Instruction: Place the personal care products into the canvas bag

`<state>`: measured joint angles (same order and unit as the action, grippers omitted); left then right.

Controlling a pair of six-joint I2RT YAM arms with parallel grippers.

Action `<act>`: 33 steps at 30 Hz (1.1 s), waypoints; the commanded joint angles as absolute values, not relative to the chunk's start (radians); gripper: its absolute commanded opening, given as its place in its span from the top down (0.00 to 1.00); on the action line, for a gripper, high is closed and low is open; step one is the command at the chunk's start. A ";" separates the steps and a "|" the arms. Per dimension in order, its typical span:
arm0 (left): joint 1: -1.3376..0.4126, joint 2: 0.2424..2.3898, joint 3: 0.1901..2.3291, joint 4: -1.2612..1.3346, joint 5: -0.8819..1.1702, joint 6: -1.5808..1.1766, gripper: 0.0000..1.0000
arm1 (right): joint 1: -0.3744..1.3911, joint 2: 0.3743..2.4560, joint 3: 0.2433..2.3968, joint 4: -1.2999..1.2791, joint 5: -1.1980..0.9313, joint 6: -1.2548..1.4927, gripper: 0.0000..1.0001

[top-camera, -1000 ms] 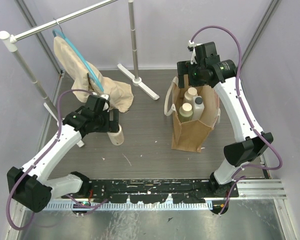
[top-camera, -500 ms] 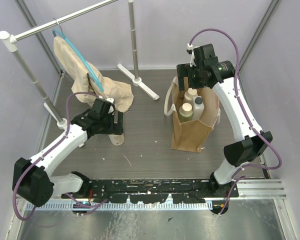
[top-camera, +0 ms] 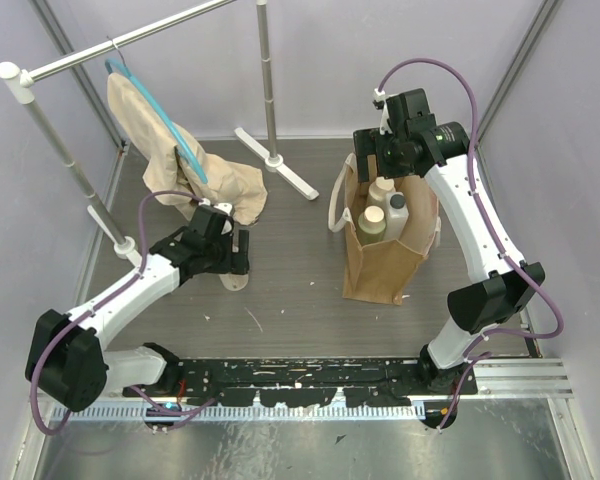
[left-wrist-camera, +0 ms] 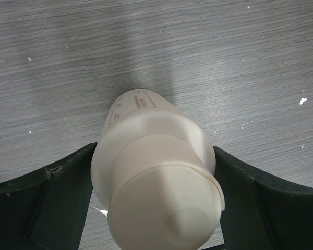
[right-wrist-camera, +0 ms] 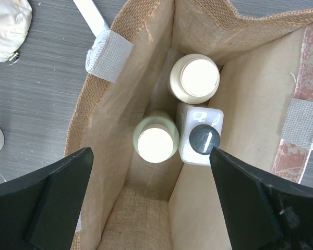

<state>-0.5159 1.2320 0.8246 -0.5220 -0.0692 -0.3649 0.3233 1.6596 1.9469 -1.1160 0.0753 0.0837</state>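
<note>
A round cream bottle (top-camera: pixel 236 281) (left-wrist-camera: pixel 156 177) stands upright on the grey table, left of centre. My left gripper (top-camera: pixel 231 262) (left-wrist-camera: pixel 155 151) reaches down over it, one dark finger on each side of its body, but it is not yet shut on it. The tan canvas bag (top-camera: pixel 375 272) (right-wrist-camera: pixel 146 31) stands upright to the right with its mouth open. Inside it are a cream round bottle (right-wrist-camera: pixel 194 78), a yellowish round bottle (right-wrist-camera: pixel 156 138) and a white rectangular bottle with a dark cap (right-wrist-camera: pixel 201 136). My right gripper (top-camera: pixel 382 165) (right-wrist-camera: pixel 151 153) hovers open above the bag's mouth, holding nothing.
A beige cloth on a blue hanger (top-camera: pixel 180 160) hangs from a metal rail at the back left, draping onto the table just behind my left gripper. The rack's upright pole (top-camera: pixel 268 80) and white foot (top-camera: pixel 280 165) stand behind, left of the bag. Pale strap handles (right-wrist-camera: pixel 108 54) hang at the bag's rim.
My left gripper has moved right and forward over the cream bottle, and its fingers are starting to close around the bottle. The right gripper has stayed above the bag.
</note>
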 commanded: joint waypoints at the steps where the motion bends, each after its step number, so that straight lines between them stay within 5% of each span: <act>1: -0.528 1.236 0.800 -0.439 -0.070 -0.372 0.12 | 0.318 1.615 1.963 -1.106 0.077 0.075 0.00; 15: -0.538 1.150 0.816 -0.477 -0.068 -0.375 0.72 | 0.318 1.634 1.967 -1.120 0.068 0.077 0.00; 25: -0.617 1.108 0.930 -0.579 -0.082 -0.357 0.87 | 0.329 1.653 1.978 -1.274 0.090 0.040 0.00; 33: -0.703 1.142 1.094 -0.633 -0.105 -0.338 0.92 | 0.342 1.547 1.778 -1.265 0.096 0.059 0.00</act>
